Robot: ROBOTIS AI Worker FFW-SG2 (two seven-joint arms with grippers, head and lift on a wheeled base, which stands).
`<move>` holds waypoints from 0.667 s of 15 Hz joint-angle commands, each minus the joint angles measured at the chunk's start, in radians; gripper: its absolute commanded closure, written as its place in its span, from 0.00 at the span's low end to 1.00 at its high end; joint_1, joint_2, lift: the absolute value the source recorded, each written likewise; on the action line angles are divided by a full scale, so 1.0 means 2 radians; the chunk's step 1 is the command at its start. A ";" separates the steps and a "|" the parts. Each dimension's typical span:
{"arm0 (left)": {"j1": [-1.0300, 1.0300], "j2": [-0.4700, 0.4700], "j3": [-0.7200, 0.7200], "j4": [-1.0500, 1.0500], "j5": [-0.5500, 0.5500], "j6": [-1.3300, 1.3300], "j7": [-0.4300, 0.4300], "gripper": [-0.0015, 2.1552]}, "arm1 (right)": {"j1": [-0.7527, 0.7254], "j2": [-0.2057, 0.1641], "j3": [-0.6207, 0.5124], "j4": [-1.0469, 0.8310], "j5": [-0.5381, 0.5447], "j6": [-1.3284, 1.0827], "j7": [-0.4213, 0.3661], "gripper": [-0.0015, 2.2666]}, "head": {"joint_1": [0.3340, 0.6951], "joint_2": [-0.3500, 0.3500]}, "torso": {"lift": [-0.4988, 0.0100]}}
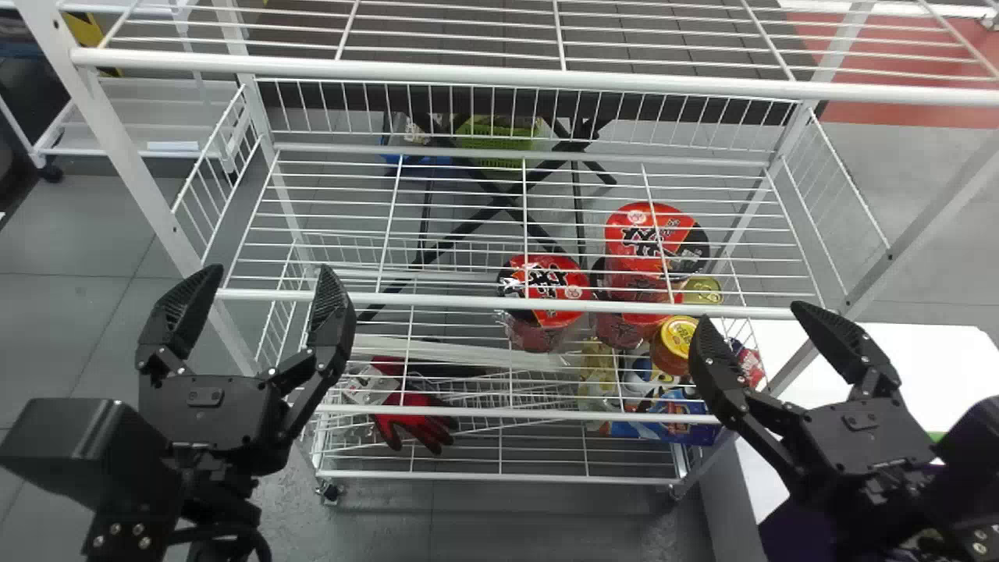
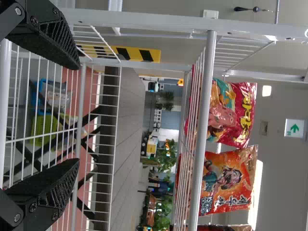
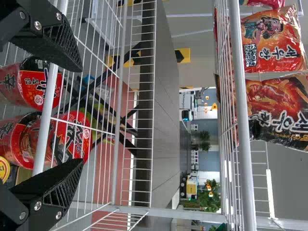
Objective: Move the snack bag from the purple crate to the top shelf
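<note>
White-coated metal shelf rack, glossy plastic snack bag, knit cloth glove, smooth grey floor

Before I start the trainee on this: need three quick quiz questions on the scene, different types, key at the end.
1. True or false: the left gripper and the right gripper both have their fingers spread apart.

2. Multiple choice: in the right wrist view, the snack bags are on
A) the floor
B) the top shelf
C) a wheeled base

3. Fill in: in the head view, the red glove lies to the ____ of the blue pack.

Key: 1 true; 2 B; 3 left
</note>
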 commanded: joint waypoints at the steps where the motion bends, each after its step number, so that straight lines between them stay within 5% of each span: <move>1: 0.002 0.001 0.000 0.000 -0.001 -0.002 0.000 0.07 | 0.000 0.000 0.000 0.000 0.000 0.000 0.000 0.07 | 1.00 0.44 | 0.27; 10: 0.005 0.000 -0.002 0.000 -0.005 -0.010 0.002 0.07 | 0.003 0.000 -0.001 -0.001 -0.001 -0.011 0.009 0.07 | 1.00 0.44 | 0.20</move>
